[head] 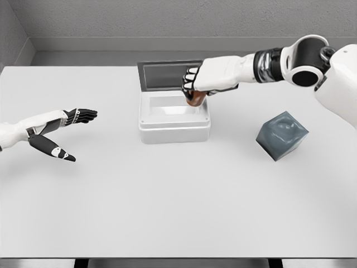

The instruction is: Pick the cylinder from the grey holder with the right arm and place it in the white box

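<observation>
overhead, the right hand (196, 84) grips the small brown cylinder (194, 99) above the open white plastic box (174, 125), its lid (167, 75) raised behind; the dark grey cube holder (282, 135) sits apart; the left hand (67, 120) rests open.

We find the box (174, 118) at the table's (167, 212) centre rear, lid raised behind it. The holder (282, 135) sits to its right, well apart. The right hand (202, 84) hangs over the box's right rear corner, gripping the cylinder (194, 100). The left hand (62, 131) hovers far left.
</observation>
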Action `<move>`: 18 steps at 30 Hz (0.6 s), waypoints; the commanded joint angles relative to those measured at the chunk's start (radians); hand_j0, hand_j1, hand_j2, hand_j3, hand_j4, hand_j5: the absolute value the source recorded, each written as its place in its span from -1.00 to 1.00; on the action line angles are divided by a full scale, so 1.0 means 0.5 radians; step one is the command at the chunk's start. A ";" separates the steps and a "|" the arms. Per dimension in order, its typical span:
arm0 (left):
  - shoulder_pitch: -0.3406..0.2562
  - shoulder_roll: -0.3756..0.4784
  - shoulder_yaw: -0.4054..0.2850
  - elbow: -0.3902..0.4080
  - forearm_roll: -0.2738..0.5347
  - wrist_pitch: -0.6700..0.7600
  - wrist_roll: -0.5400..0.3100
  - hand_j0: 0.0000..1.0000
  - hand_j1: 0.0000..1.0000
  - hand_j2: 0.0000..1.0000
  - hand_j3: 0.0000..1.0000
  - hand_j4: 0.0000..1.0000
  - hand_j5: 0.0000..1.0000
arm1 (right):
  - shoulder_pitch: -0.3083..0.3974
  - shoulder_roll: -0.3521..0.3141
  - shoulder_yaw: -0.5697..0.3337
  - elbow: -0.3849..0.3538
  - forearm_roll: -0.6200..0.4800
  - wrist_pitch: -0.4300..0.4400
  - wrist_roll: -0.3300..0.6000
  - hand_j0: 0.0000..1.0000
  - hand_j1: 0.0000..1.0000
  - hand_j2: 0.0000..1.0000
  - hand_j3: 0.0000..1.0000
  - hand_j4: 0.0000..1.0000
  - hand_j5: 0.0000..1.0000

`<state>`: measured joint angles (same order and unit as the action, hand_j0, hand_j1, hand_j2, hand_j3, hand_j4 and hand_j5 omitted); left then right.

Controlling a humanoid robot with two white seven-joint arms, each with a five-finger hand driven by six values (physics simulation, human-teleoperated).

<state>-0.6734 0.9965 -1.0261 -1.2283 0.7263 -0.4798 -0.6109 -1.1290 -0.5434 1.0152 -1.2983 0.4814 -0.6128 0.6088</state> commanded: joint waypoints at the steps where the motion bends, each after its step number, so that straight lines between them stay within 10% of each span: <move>1: 0.000 0.001 0.003 -0.001 0.014 0.002 0.000 1.00 1.00 1.00 1.00 1.00 1.00 | 0.000 -0.005 0.013 -0.002 -0.018 0.004 0.004 -0.61 -0.61 -0.61 -0.61 -0.61 -0.61; 18: 0.000 -0.002 0.003 0.011 0.008 -0.001 0.000 1.00 1.00 1.00 1.00 1.00 1.00 | -0.003 0.004 0.022 0.029 -0.012 0.004 0.004 -0.61 -0.61 -0.61 -0.61 -0.61 -0.61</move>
<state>-0.6734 0.9950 -1.0262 -1.2226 0.7233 -0.4812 -0.6109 -1.1306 -0.5413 1.0271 -1.2852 0.4832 -0.6127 0.6090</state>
